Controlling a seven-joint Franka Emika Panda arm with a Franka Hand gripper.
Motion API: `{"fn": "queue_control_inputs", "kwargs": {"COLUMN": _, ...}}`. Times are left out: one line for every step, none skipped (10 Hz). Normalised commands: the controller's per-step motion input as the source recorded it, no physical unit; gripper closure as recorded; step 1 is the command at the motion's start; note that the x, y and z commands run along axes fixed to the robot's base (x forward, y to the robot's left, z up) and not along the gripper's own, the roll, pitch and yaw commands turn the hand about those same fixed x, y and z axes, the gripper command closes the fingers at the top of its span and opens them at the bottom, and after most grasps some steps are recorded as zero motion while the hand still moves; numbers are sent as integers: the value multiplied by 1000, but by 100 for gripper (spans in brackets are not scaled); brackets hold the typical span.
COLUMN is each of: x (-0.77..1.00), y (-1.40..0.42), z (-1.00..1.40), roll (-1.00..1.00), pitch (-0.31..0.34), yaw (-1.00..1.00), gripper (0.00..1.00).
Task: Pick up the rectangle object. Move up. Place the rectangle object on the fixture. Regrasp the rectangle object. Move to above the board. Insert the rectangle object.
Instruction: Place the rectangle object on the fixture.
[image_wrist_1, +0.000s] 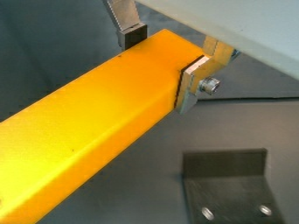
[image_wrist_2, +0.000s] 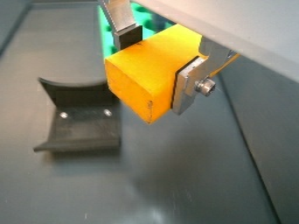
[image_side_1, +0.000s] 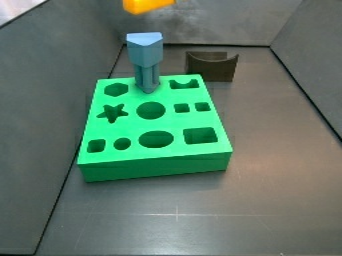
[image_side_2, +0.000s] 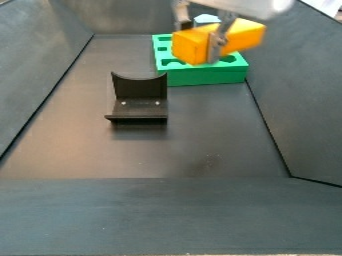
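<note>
The claw (image_wrist_2: 158, 59) was clamped on the rectangle object (image_wrist_2: 149, 74), holding it in the air clear of the surface (image_side_2: 201, 150), up near the far edge beside the board (image_side_2: 227, 72). In both wrist views the silver fingers (image_wrist_1: 193, 83) pressed on opposite long faces close to one end, so most of the block's length stuck out past the grip. The block looked stiff and solid, probably light, with smooth plain faces that could slip or pivot under an end-hold; a grip nearer the middle would likely sit steadier. There was one rectangle object, one board, one fixture (image_side_2: 136, 97) standing nearer the middle of the surface, and one blue peg (image_side_1: 144, 62) upright in the board.
</note>
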Motion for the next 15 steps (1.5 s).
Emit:
{"fn": "queue_control_inputs", "kwargs": {"x": 264, "y": -1000, "z": -89, "roll": -140, "pitch": -34, "yaw": 1000, "gripper": 100}}
{"fn": "queue_control_inputs", "kwargs": {"x": 267, "y": -1000, "z": -95, "roll": -146, "pitch": -35, "yaw": 1000, "gripper": 100}}
{"fn": "queue_control_inputs", "kwargs": {"x": 232, "y": -825, "z": -83, "roll": -153, "pitch": -35, "yaw": 1000, "gripper": 100}}
{"fn": "queue_control_inputs", "kwargs": {"x": 176, "y": -575, "z": -68, "roll": -160, "pitch": -32, "yaw": 1000, "gripper": 100}}
{"fn": "queue_control_inputs", "kwargs": {"x": 141, "y": -408, "z": -55, "roll": -165, "pitch": -29, "yaw": 1000, "gripper": 100}}
{"fn": "queue_control_inputs", "kwargs": {"x": 88, "y": -143, "z": -31, "roll": -179, "pitch": -25, "yaw": 1000, "gripper": 100}}
{"fn": "queue_control_inputs", "kwargs": {"x": 64, "y": -63, "z": -23, "roll": -197, "pitch": -21, "yaw": 1000, "gripper": 100}}
{"fn": "queue_control_inputs", "kwargs": {"x": 44, "y": -20, "z": -20, "roll": -226, "pitch": -15, "yaw": 1000, "gripper": 100}}
{"fn": "queue_control_inputs", "kwargs": {"x": 39, "y": -16, "z": -20, "roll": -244, "pitch": -12, "yaw": 1000, "gripper": 100}}
{"fn": "queue_control_inputs", "kwargs": {"x": 29, "y": -4, "z": -23, "roll": -286, "pitch": -1, "yaw": 991, "gripper": 100}}
{"fn": "queue_control_inputs", "kwargs": {"x": 1000, "y": 641, "z": 178, "roll": -1000, "pitch": 135, "yaw": 401, "gripper": 100}}
{"fn": "queue_control_inputs", "kwargs": {"x": 1000, "y": 645, "z": 170, "roll": -1000, "pitch": 159, "yaw": 228, "gripper": 100}}
{"fn": "queue_control_inputs", "kwargs": {"x": 1000, "y": 590, "z": 133, "roll": -1000, "pitch": 203, "yaw": 170, "gripper": 100}}
{"fn": "queue_control_inputs", "kwargs": {"x": 1000, "y": 440, "z": 93, "roll": -1000, "pitch": 248, "yaw": 126, "gripper": 100}}
{"fn": "queue_control_inputs", "kwargs": {"x": 906, "y": 265, "z": 61, "roll": -1000, "pitch": 269, "yaw": 92, "gripper": 100}}
